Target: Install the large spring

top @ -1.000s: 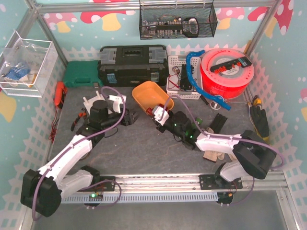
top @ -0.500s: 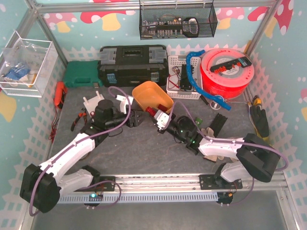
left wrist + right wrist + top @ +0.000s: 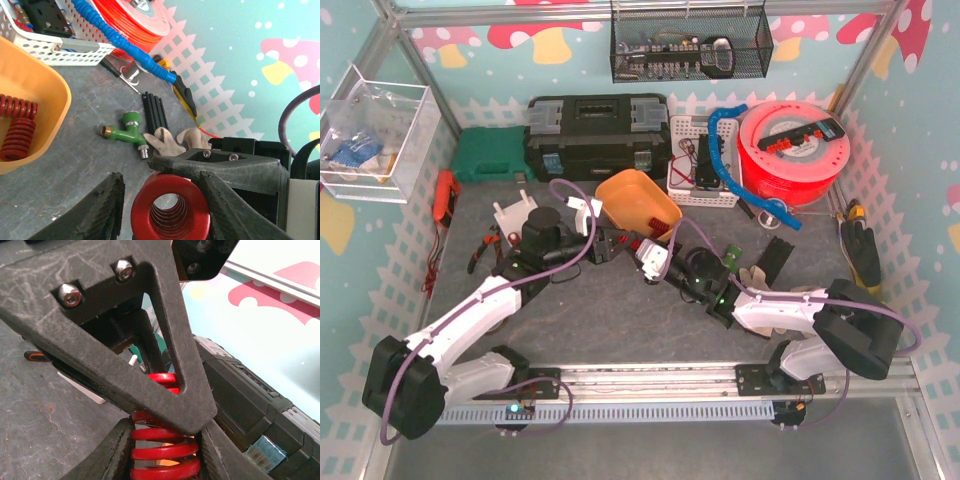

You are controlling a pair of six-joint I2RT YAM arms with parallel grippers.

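Observation:
The large red spring (image 3: 165, 452) is clamped between my right gripper's (image 3: 167, 460) fingers, held above the table. In the top view it (image 3: 625, 243) bridges my right gripper (image 3: 645, 255) and my left gripper (image 3: 603, 247), just in front of the orange bin (image 3: 645, 190). In the left wrist view I see the spring end-on (image 3: 170, 207) between my left gripper's (image 3: 165, 205) fingers. The left finger (image 3: 105, 205) stands a little off the coil, so the jaws are open around it. One right finger (image 3: 220, 162) crosses above the spring.
The orange bin (image 3: 47, 90) holds two more red springs (image 3: 17, 137). A green valve fitting (image 3: 125, 134), gloves (image 3: 167, 142) and black bars (image 3: 155, 110) lie on the mat. A black toolbox (image 3: 595, 135), white basket (image 3: 695, 160) and orange filament spool (image 3: 792, 150) line the back.
My right gripper carried the spring left from the bin's front. My left gripper moved right to meet it, and its fingers now straddle the spring's end.

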